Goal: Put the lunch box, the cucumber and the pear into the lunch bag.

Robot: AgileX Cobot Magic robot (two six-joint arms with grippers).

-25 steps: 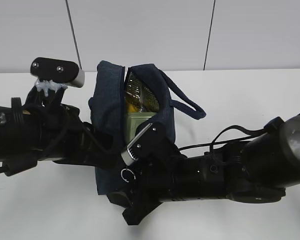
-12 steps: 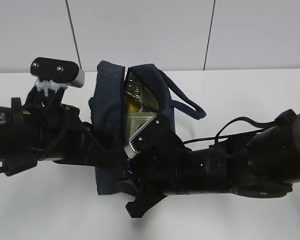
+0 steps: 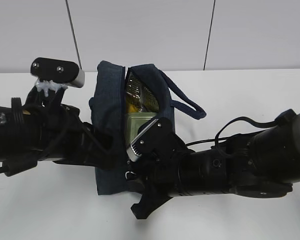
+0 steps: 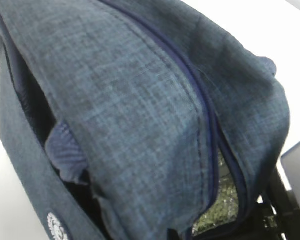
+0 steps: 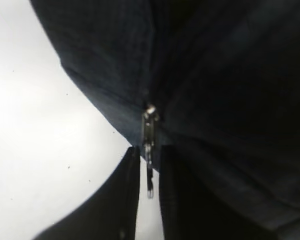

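The right end effector (image 5: 149,175), narrowed around the zipper pull (image 5: 148,145) at the lunch bag (image 3: 110,125)'s 6 o'clock end, could slip off that thin metal, while the left one is shut.

Lunch bag (image 4: 140,115): coarse woven navy cloth, matt, with crinkled silvery foil lining (image 4: 222,212). Zipper pull (image 5: 148,150): shiny metal. Lunch box (image 3: 138,122): smooth sage-green plastic lid. Table (image 3: 250,95): smooth matt white. Arm housings: matt black plastic.
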